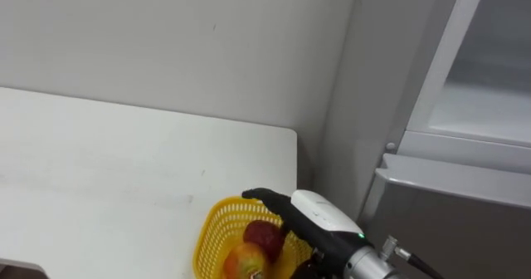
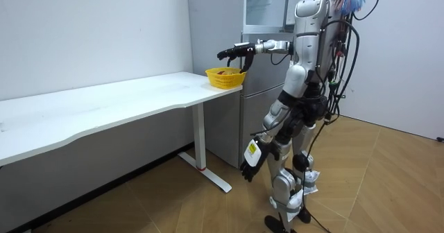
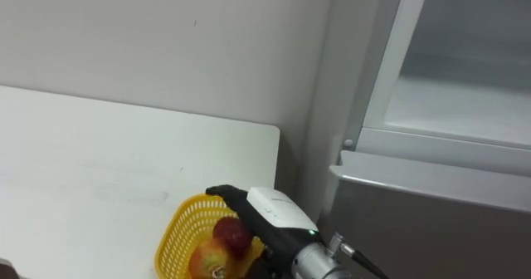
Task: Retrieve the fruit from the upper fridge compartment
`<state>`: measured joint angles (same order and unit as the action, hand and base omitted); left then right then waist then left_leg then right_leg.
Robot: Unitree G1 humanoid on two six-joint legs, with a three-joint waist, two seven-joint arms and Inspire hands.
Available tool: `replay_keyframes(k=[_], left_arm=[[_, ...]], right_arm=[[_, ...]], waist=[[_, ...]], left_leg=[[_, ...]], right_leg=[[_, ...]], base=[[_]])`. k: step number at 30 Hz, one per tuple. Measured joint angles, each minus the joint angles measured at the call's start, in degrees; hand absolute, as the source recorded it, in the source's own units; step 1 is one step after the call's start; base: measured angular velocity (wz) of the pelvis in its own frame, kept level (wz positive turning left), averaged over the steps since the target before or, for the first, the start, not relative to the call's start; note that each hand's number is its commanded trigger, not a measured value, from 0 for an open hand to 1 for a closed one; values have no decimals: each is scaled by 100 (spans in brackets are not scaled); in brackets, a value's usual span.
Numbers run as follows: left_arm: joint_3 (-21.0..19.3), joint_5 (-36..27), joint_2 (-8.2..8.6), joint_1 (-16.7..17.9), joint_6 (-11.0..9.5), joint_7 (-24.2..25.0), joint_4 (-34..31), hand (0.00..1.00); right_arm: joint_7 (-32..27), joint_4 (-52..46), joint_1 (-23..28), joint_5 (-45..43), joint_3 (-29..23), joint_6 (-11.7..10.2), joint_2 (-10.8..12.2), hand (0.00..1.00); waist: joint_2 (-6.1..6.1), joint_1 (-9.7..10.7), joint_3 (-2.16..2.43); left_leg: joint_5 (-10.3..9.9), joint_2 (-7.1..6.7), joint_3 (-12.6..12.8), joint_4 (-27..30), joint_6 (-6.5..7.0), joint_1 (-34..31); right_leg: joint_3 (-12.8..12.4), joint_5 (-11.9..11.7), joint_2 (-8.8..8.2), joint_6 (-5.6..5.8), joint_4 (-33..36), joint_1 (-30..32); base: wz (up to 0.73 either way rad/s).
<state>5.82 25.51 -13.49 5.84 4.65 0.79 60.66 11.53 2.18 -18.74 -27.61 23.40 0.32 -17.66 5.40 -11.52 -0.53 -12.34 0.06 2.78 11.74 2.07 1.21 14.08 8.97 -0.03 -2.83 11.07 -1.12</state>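
A yellow mesh basket (image 1: 211,233) stands on the white table's (image 1: 99,171) right end, next to the fridge. It holds a red apple (image 1: 264,236) and a yellow-red fruit (image 1: 242,258). My right hand (image 1: 311,212) reaches in from the lower right and hovers over the basket with fingers stretched out, open, holding nothing. In the room view this right hand (image 2: 234,52) is held out above the basket (image 2: 225,77). My left hand (image 2: 250,165) hangs relaxed and open beside my thigh. The fridge's upper compartment (image 1: 477,105) stands open to the right, its white inside bare where it shows.
The fridge's grey lower door (image 1: 448,221) is closed, right of the basket. A white wall runs behind the table. In the room view I stand on the wooden floor in front of the fridge (image 2: 263,25), with the long table (image 2: 104,105) stretching to the room view's left.
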Motion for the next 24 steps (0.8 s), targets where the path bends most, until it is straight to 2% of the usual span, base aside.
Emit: replay_keyframes(k=[19, 24], left_arm=[[4, -8, 9, -7, -3, -17, 121, 0], [4, -8, 34, -7, -23, -26, 135, 0]], right_arm=[[-15, -1, 25, 104, -1, -5, 45, 0], [-24, -2, 29, 110, -2, -23, 59, 0]], waist=[[-14, 29, -10], [-38, 56, -26]], left_leg=[[-1, 0, -14, 5, 0, 4], [-1, -1, -16, 4, 0, 19]], right_leg=[[6, -1, -2, -2, 4, -8], [7, -1, -2, -2, -2, -27]], base=[[0], [0]])
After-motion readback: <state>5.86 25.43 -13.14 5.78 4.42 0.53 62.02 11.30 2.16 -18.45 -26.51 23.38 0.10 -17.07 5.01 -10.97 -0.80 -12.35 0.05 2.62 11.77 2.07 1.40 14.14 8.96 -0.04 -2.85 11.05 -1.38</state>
